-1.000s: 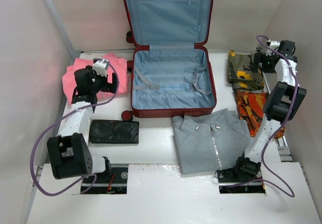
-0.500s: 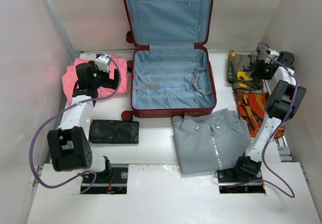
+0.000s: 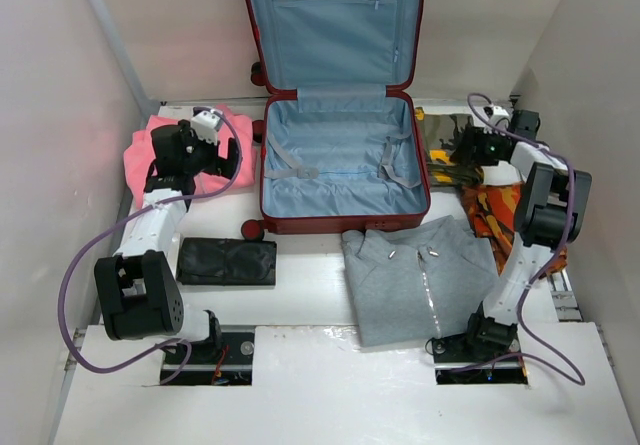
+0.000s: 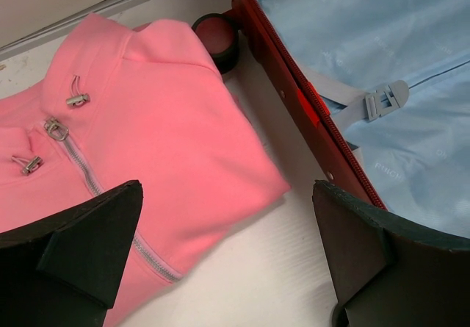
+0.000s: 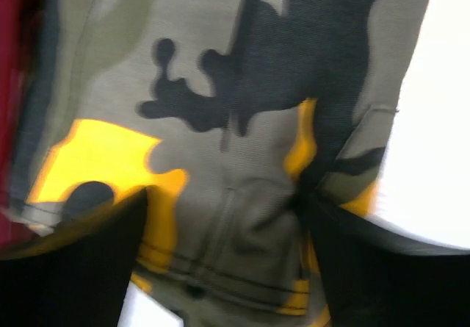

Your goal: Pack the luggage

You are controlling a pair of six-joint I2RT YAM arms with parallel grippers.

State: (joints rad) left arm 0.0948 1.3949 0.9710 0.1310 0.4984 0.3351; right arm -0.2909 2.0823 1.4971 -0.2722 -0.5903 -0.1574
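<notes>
The luggage [image 3: 345, 223], a dark-red suitcase, lies open at the back centre with its light blue lining and grey straps bare. Its lid stands upright. My right gripper [image 3: 470, 150] is open on the green-and-yellow camouflage garment [image 3: 445, 150] just right of the suitcase's right wall. The cloth fills the right wrist view [image 5: 220, 84], lying below my open fingers. My left gripper [image 3: 195, 165] is open and empty over the folded pink jacket [image 3: 140, 160], at its corner nearest the suitcase [image 4: 308, 114]. The pink jacket [image 4: 147, 121] lies flat below my open gripper [image 4: 228, 224].
A grey zip jacket [image 3: 420, 275] lies in front of the suitcase on the right. An orange camouflage garment [image 3: 495, 210] lies at the right edge. A black pouch [image 3: 228, 262] lies front left. A suitcase wheel [image 4: 217, 37] sits beside the pink jacket.
My right gripper has come down onto the camouflage garment and moved left, dragging it toward the suitcase. My left gripper shifted slightly back over the pink jacket, then stayed.
</notes>
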